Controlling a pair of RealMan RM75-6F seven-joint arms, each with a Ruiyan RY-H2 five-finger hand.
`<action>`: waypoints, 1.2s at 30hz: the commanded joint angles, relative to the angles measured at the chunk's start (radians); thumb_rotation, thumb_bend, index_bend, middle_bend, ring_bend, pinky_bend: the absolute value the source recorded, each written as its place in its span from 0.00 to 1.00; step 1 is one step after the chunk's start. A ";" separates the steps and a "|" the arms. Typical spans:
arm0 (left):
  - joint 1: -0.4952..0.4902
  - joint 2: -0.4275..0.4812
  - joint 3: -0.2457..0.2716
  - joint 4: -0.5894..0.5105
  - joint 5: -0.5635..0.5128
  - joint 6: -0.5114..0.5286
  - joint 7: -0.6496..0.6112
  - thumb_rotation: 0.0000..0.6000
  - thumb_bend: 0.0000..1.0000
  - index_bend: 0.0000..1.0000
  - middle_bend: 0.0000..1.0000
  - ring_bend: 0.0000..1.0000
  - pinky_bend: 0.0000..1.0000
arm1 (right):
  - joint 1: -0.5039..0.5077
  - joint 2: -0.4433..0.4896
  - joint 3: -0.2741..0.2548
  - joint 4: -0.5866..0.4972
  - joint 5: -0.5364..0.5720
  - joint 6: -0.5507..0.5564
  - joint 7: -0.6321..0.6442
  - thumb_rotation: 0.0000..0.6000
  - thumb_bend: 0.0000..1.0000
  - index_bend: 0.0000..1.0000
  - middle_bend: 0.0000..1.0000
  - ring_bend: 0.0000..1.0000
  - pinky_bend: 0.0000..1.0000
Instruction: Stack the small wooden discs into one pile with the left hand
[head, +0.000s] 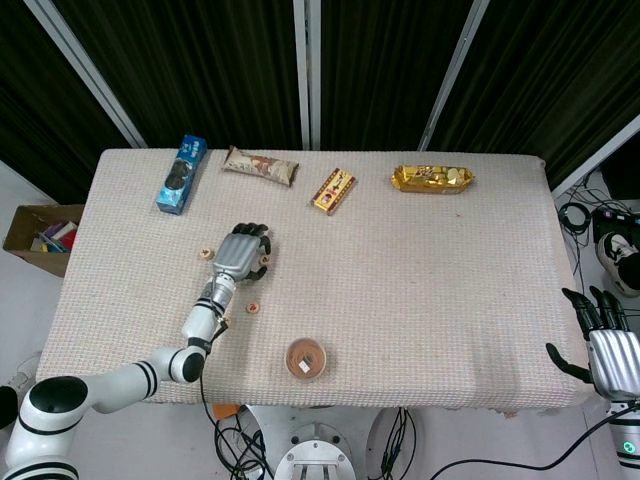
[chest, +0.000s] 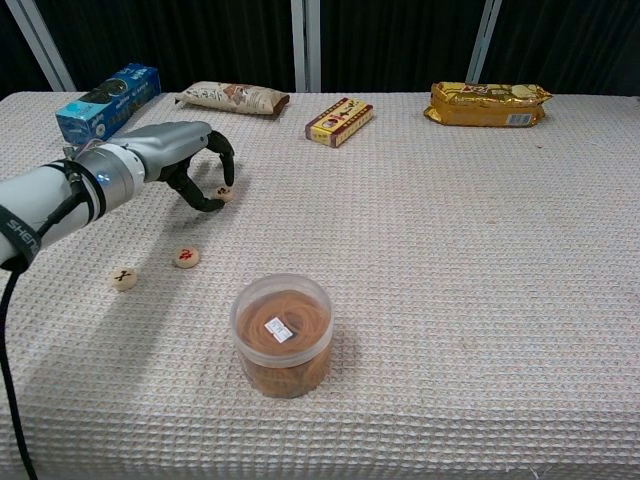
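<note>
Several small wooden discs lie on the woven tablecloth. My left hand (chest: 185, 160) arches over the farthest disc (chest: 222, 193), which lies on the cloth between thumb and fingertips; I cannot see a firm pinch. In the head view the left hand (head: 243, 255) covers part of that disc. A red-marked disc (chest: 186, 257) and a black-marked disc (chest: 124, 278) lie nearer the front, apart from each other. Another disc (head: 205, 254) sits just left of the hand. My right hand (head: 610, 355) hangs with fingers spread off the table's right front corner, holding nothing.
A clear tub of rubber bands (chest: 283, 335) stands near the front edge, right of the discs. Along the far edge lie a blue biscuit box (chest: 108, 98), a snack bag (chest: 232, 98), a small box (chest: 339, 121) and a gold packet (chest: 490, 103).
</note>
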 joint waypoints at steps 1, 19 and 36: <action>-0.005 -0.002 -0.001 0.002 -0.006 -0.005 0.004 1.00 0.34 0.45 0.14 0.10 0.12 | -0.003 0.000 0.000 0.003 0.001 0.002 0.003 1.00 0.22 0.12 0.18 0.00 0.05; 0.061 0.106 0.015 -0.116 0.027 0.116 -0.007 1.00 0.38 0.50 0.15 0.10 0.12 | 0.005 0.004 0.006 -0.003 -0.007 -0.002 -0.001 1.00 0.22 0.12 0.18 0.00 0.05; 0.153 0.179 0.057 -0.135 -0.020 0.144 -0.009 1.00 0.38 0.49 0.15 0.10 0.12 | 0.023 0.007 0.008 -0.028 -0.013 -0.019 -0.032 1.00 0.22 0.12 0.18 0.00 0.05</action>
